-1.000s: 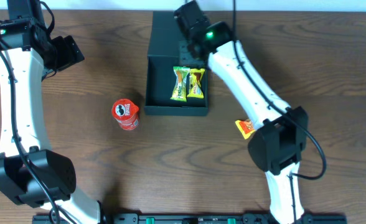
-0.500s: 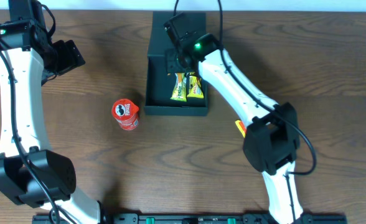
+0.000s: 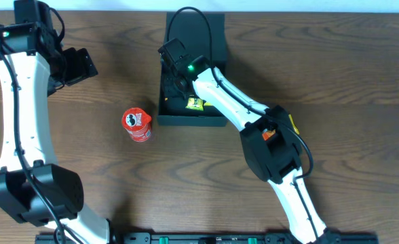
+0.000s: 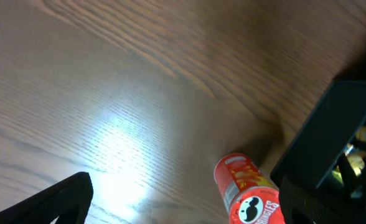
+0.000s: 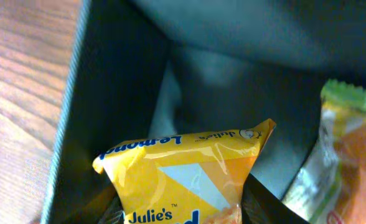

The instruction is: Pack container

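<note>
The right end effector (image 3: 174,64) pinches a yellow Julie's lemon packet (image 5: 184,174) over the open container (image 3: 193,120) at the far middle of the counter (image 3: 335,81), its inside straight below. The left end effector (image 3: 83,64), spread wide, hangs well apart.

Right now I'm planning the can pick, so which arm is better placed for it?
Left, probably. The left gripper is open and empty, on the can's side of the table. The right gripper is inside the container, shut on a yellow packet.
</note>
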You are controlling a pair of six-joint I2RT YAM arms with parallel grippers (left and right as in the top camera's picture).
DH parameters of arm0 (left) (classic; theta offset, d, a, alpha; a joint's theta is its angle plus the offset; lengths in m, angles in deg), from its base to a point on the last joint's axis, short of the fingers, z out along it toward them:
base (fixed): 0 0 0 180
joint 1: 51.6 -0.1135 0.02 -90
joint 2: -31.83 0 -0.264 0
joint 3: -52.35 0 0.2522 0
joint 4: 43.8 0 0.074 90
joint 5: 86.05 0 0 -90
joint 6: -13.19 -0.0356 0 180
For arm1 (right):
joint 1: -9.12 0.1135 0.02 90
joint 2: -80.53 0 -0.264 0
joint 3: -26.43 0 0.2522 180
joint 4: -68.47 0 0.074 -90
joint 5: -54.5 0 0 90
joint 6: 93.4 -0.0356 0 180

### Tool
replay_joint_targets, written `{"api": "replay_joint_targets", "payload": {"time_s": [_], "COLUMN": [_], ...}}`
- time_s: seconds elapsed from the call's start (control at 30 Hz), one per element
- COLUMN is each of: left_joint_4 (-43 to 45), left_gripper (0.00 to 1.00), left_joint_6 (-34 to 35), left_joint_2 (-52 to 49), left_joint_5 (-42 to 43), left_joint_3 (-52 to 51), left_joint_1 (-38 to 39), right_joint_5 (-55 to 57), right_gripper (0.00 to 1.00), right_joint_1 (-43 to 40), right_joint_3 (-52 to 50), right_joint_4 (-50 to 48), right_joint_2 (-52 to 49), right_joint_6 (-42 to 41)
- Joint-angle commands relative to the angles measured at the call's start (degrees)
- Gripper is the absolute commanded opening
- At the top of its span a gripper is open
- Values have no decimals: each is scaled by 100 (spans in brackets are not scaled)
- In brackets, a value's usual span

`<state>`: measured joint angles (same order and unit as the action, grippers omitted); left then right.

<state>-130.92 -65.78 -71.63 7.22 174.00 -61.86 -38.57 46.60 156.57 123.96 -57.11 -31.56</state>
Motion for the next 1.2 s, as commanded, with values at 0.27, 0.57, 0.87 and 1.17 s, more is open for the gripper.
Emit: {"api": "replay_joint_targets", "payload": {"time_s": [0.27, 0.57, 0.87, 1.17], "left_joint_4": [-33, -332, -439, -389], "left_gripper": [96, 97, 97, 98], "left_joint_6": [-328, -509, -505, -483], "left_joint_2": [966, 1362, 1392, 1392], "left_joint_5": [-136, -376, -407, -413], "left_joint_3": [175, 179, 179, 177], "left_joint_1": [20, 22, 22, 39], "right_joint_5": [179, 669, 737, 479], "right_gripper": [42, 50, 51, 99], "right_joint_1": [11, 4, 7, 4], "right_joint_3": [11, 11, 11, 20], "right_joint_4": [-413, -487, -616, -612], "right_joint_2": [-365, -424, -424, -409], "right_joint_6": [-184, -184, -310, -306]}}
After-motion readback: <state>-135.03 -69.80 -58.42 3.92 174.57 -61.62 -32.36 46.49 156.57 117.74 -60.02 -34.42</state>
